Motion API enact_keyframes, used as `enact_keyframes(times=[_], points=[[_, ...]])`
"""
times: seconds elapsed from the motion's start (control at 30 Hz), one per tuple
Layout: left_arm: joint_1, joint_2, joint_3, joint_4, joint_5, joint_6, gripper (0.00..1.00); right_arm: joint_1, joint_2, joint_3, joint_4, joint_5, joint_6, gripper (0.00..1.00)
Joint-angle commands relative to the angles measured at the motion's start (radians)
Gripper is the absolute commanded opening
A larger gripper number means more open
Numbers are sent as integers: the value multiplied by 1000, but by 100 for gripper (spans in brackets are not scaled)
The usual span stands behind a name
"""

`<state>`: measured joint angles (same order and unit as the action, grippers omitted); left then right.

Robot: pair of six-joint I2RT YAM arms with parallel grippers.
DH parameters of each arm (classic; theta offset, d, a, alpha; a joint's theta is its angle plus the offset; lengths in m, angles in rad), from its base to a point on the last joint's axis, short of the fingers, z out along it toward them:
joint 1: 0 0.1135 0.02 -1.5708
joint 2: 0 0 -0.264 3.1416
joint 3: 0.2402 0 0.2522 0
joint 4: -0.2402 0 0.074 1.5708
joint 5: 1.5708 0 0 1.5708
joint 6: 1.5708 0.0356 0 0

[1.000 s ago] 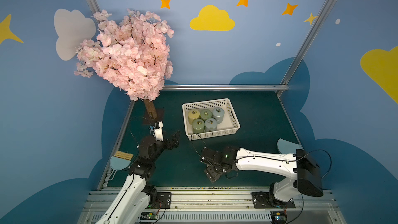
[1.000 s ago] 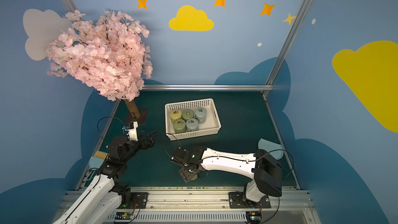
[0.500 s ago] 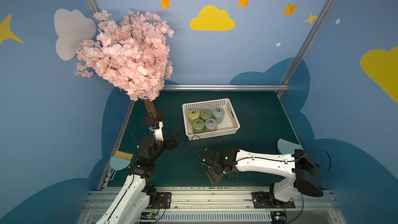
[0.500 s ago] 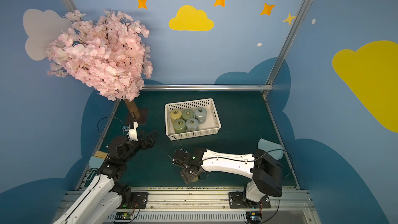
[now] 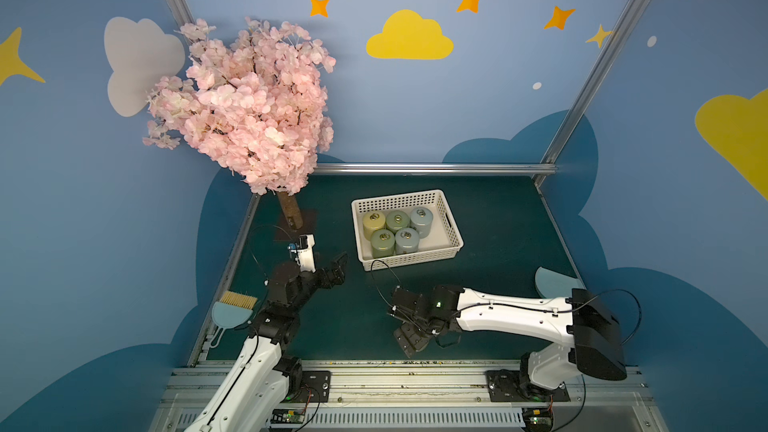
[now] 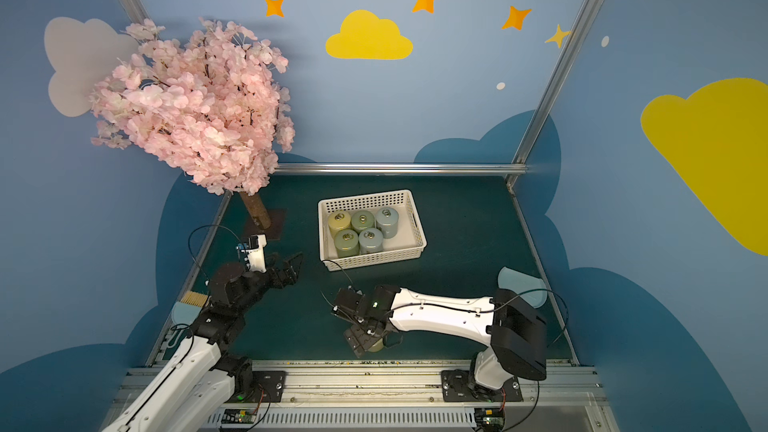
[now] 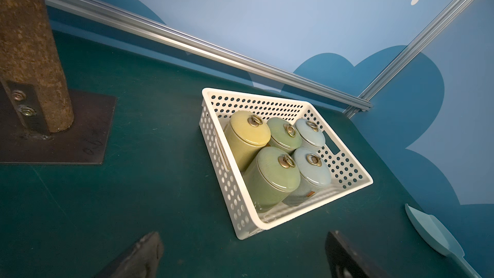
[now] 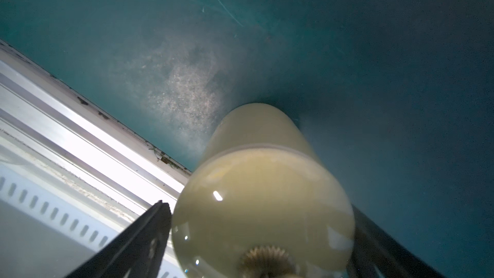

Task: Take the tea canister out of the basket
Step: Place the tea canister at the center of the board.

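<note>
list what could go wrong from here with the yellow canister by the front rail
1. The right gripper stands open, its fingers close on either side of the pale yellow tea canister. A slanted retreat could clip the lid and tip it.
2. The canister stands near the front rail of the green table, so if tipped it might roll off.
3. The right arm's cable arcs close to the basket and could snag it.

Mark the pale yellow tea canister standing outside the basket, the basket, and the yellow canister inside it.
pale yellow tea canister (image 8: pixel 262 196): right wrist view, on its domed lid.
basket (image 5: pixel 411 259): in a top view, on its near perforated wall.
yellow canister (image 7: pixel 246 132): left wrist view, on its lid beside the ring.
</note>
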<state>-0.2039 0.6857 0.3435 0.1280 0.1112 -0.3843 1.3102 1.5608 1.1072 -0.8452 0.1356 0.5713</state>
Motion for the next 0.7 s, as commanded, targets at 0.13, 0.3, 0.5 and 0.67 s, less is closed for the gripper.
enact_keyframes(times=[0.13, 0.3, 0.5, 0.67], points=[[-2, -6, -9, -1, -2, 18, 100, -18, -56, 46, -40, 6, -13, 98], [-2, -3, -9, -1, 4, 21, 100, -56, -107, 59, -42, -27, -51, 98], [-2, 2, -8, 2, 16, 24, 100, -125, -161, 74, -49, -39, -101, 98], [-2, 12, -3, 10, 41, 27, 100, -201, -210, 86, -45, -2, -127, 98]])
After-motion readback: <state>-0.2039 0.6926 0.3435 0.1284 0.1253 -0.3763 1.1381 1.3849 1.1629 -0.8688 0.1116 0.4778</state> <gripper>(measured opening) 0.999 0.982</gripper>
